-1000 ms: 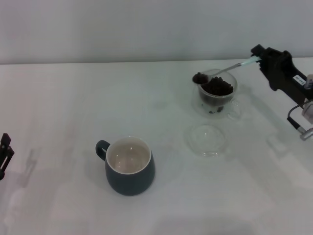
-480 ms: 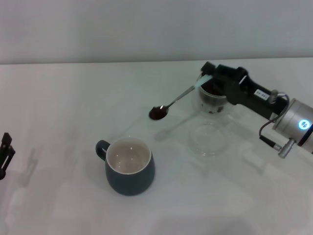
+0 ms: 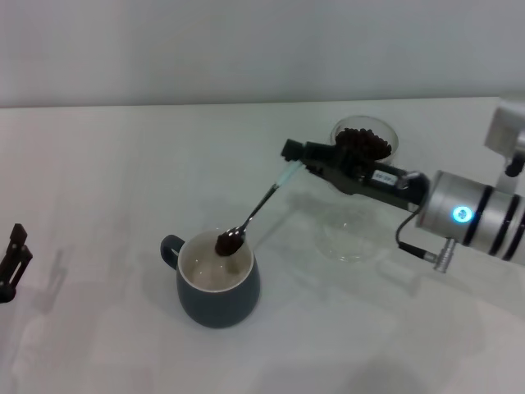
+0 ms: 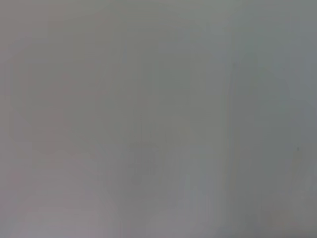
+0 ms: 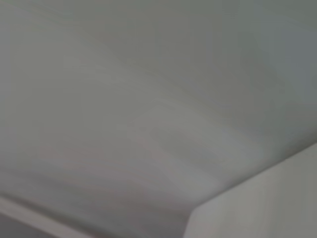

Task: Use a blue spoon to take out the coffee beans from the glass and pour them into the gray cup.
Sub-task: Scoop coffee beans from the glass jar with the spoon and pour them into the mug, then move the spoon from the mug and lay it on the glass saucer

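The slim metal teaspoon with a pale blue handle end (image 3: 261, 204) is light, stiff and slippery, best pinched at that blue end. The right gripper (image 3: 297, 159) has its fingers clenched on it there. Its bowl, heaped with small dark coffee beans (image 3: 229, 242) that roll easily, hangs over the squat blue-gray mug (image 3: 218, 281). The clear glass cup (image 3: 364, 144) is fragile. The left gripper (image 3: 11, 261) idles at the surface edge, its fingers' state unclear
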